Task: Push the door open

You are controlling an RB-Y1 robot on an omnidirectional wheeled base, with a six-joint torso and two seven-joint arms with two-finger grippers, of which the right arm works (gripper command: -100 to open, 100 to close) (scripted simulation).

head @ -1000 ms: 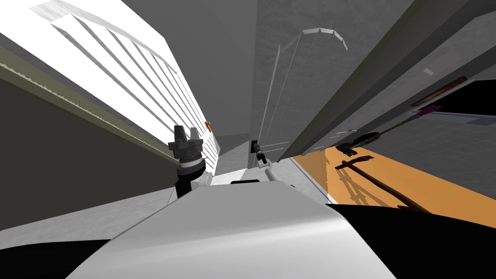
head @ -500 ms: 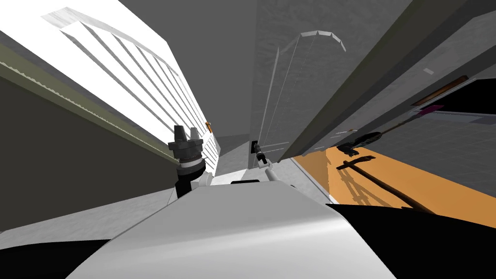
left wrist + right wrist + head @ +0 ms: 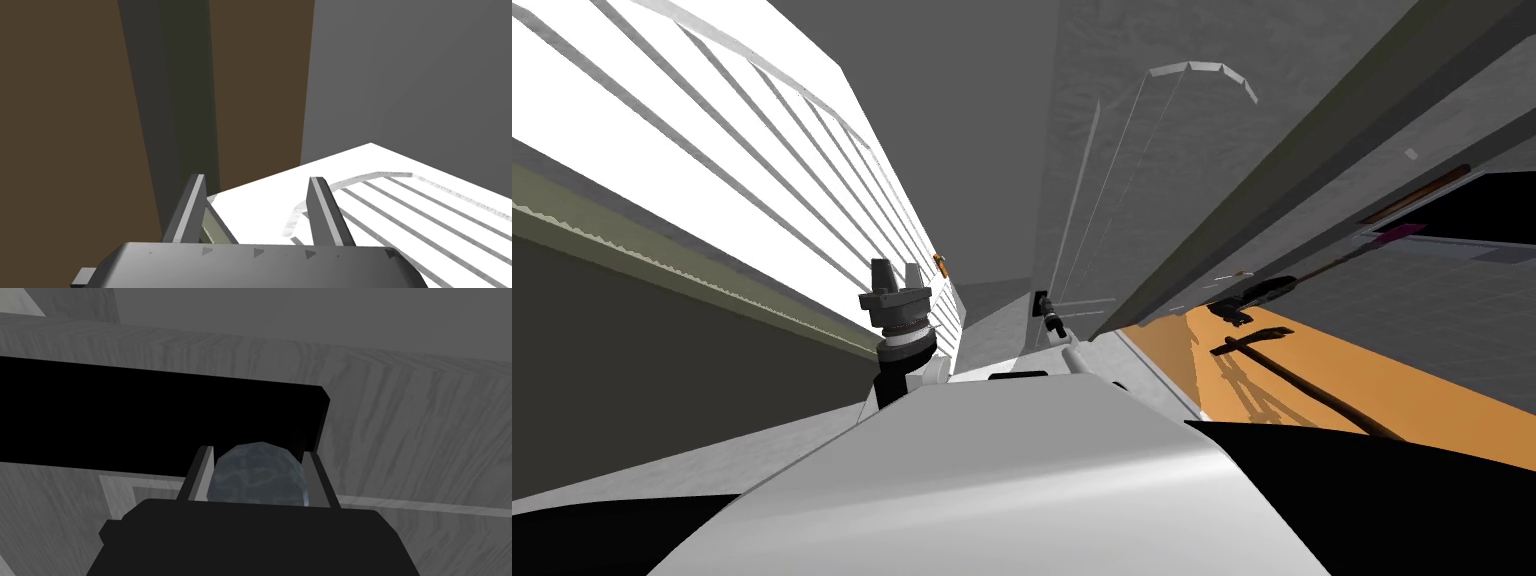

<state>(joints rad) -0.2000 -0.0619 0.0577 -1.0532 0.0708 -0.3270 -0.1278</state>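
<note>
My right claw (image 3: 256, 454) was shut tight on the round dark knob (image 3: 257, 480) of the grey door (image 3: 410, 418) just ahead of me | my left claw (image 3: 257, 178) was wide open, holding nothing, up beside a white slatted panel (image 3: 350, 162)

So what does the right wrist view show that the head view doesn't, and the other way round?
Right wrist view: the round grey-blue knob close up, clamped in the right gripper. Head view: the left gripper, open, raised beside a white slatted panel, plus orange floor. Both: the grey door and the black plate on it.
</note>
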